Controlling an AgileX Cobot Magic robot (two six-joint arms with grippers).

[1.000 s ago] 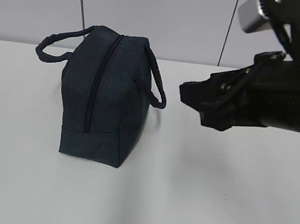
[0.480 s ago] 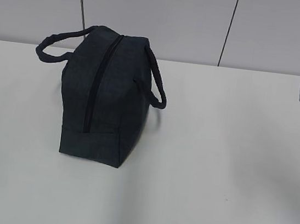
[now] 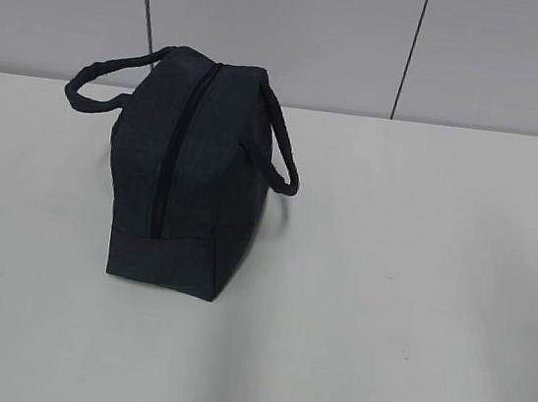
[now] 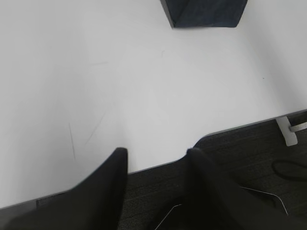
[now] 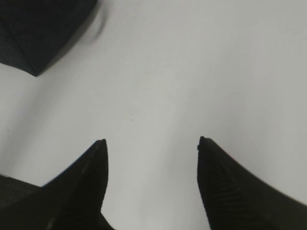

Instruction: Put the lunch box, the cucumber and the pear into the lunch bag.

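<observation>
The right arm has withdrawn from the exterior view, leaving the zipped lunch bag (image 3: 188,176) standing alone, left of centre, its long axis running near to far. Both the left gripper (image 4: 156,158) and right gripper (image 5: 151,143) hang spread and empty; the bag lies far-right of the left gripper and far-left of the right, neither clearly closer.

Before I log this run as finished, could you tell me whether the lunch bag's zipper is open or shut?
Shut: the zipper forms one unbroken dark seam over the lunch bag, with no lining showing.
</observation>
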